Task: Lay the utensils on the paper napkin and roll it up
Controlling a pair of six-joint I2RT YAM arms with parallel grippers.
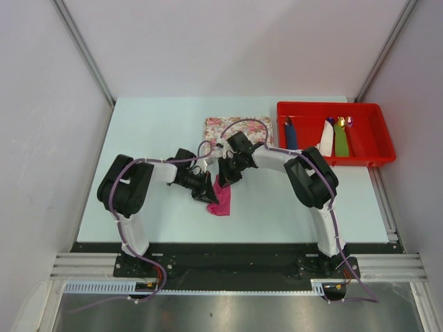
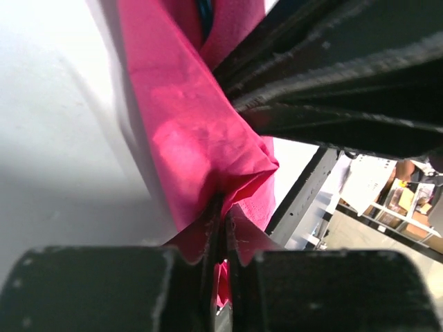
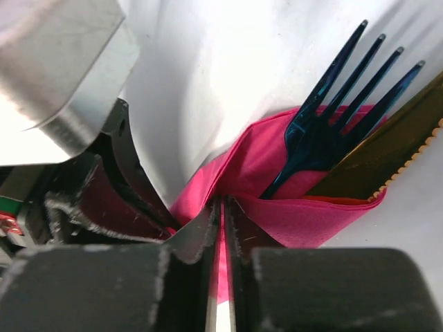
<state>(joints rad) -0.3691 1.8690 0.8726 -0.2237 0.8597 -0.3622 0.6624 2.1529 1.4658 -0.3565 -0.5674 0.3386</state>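
Note:
The magenta paper napkin (image 1: 222, 196) lies folded over in the middle of the table, between both grippers. My left gripper (image 1: 208, 191) is shut on a fold of the napkin (image 2: 201, 138). My right gripper (image 1: 227, 174) is shut on another fold of the napkin (image 3: 304, 211). In the right wrist view the dark blue fork (image 3: 325, 124) and the gold serrated knife (image 3: 387, 155) stick out of the folded napkin, tips pointing away. The cutlery is hidden in the top view.
A floral tray (image 1: 239, 126) lies just behind the grippers. A red bin (image 1: 335, 134) at the back right holds blue, white and green rolled bundles with spoon tips sticking out.

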